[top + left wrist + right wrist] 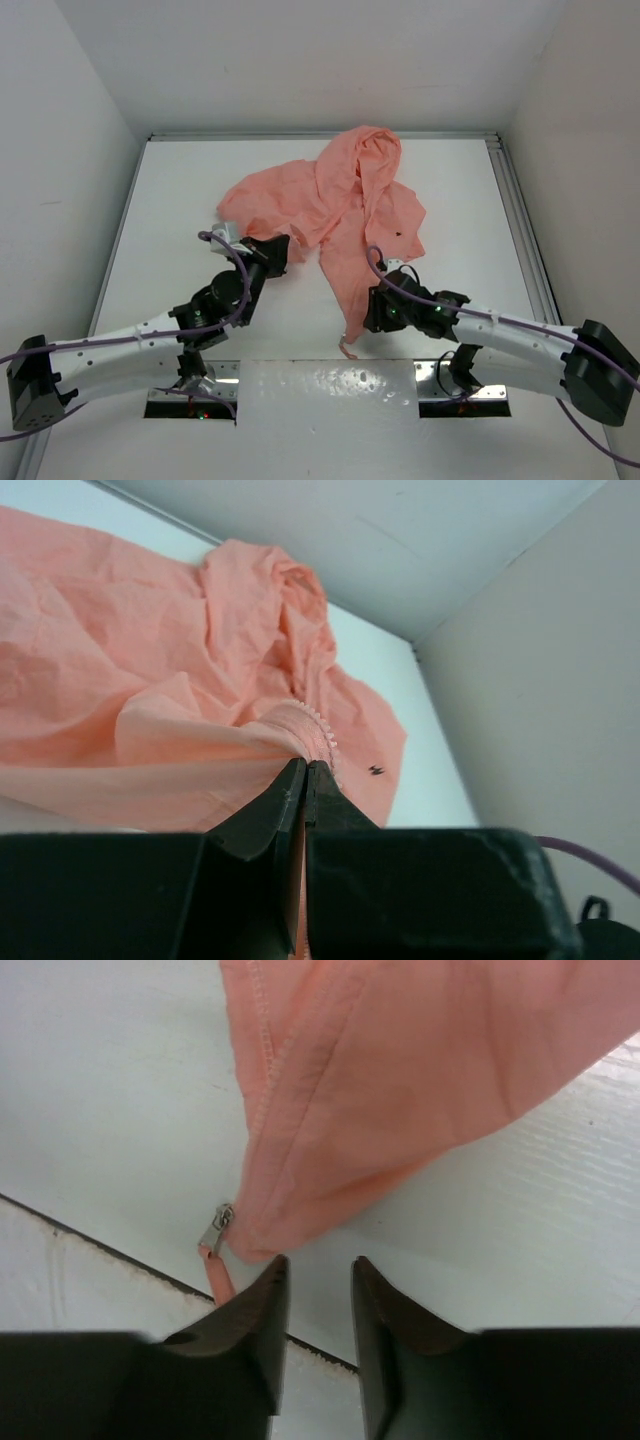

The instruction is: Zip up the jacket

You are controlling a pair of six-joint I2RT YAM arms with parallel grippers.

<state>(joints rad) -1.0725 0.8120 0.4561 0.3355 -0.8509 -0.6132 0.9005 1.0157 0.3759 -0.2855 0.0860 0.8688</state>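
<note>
Pinched in the clenched left gripper [305,780] by its toothed edge, the jacket [330,205] sprawls on the table [170,220], front opening running toward the near side. Its zipper slider [221,1222] lies just beside the right gripper [318,1295], which gapes empty, seemingly not touching it.

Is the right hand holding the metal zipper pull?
No, the right hand is open with nothing in it, and the zipper pull sits off to its side.

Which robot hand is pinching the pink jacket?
The left gripper, shut on the jacket at its zipper edge. The right gripper is open, holding nothing.
</note>
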